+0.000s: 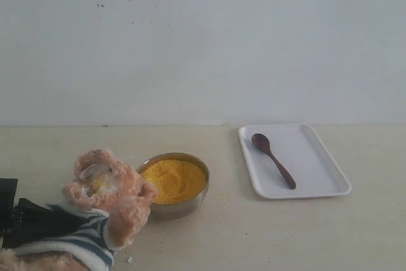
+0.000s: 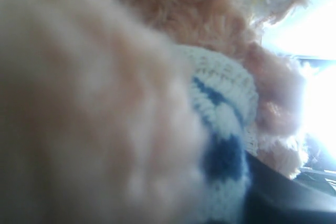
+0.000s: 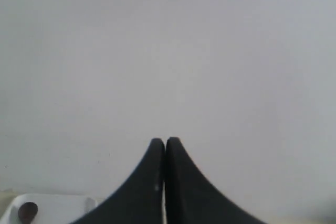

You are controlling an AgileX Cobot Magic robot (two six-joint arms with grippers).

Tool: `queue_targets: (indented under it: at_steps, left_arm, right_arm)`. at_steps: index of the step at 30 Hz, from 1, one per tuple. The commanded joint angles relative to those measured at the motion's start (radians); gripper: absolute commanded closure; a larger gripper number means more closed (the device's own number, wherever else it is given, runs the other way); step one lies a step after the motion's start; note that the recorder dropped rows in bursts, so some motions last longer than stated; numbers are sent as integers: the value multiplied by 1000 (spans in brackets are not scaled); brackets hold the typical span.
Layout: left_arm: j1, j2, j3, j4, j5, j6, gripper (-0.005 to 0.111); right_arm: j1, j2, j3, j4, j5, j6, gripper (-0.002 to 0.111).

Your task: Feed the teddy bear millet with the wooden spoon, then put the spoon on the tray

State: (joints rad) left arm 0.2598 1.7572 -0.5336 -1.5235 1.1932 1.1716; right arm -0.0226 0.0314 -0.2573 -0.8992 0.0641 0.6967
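Observation:
The teddy bear (image 1: pixel 104 201), tan-pink in a navy-and-white striped shirt, leans at the lower left with its face toward the metal bowl (image 1: pixel 190 206) of yellow millet (image 1: pixel 172 179). My left gripper (image 1: pixel 38 223) is shut on the bear's body; plush fur and striped shirt (image 2: pixel 220 129) fill the left wrist view. The dark wooden spoon (image 1: pixel 273 159) lies diagonally on the white tray (image 1: pixel 317 157) at the right. My right gripper (image 3: pixel 165 142) is shut and empty, facing the wall above a corner of the tray (image 3: pixel 52 205); the spoon's bowl (image 3: pixel 27 211) shows there. The exterior view leaves this gripper out.
A pale wall rises behind the beige table (image 1: pixel 266 233). A few spilled grains lie on the table near the bowl (image 1: pixel 130 259).

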Motion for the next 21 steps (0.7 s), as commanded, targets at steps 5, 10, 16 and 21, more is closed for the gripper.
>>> queue_targets:
  at_steps: [5, 10, 16, 21]
  left_arm:
    - [-1, -6, 0, -9, 28, -13, 103]
    - [-1, -6, 0, -12, 28, -13, 103]
    - [-1, -6, 0, -12, 28, -13, 103]
    - [-1, -6, 0, -12, 28, -13, 103]
  right_arm:
    - [-7, 25, 1, -51, -312, -106, 108]
    - [-7, 27, 1, 46, -325, -97, 108]
    - [-7, 27, 1, 737, -320, -97, 108]
    - [-7, 27, 1, 739, -267, -93, 108]
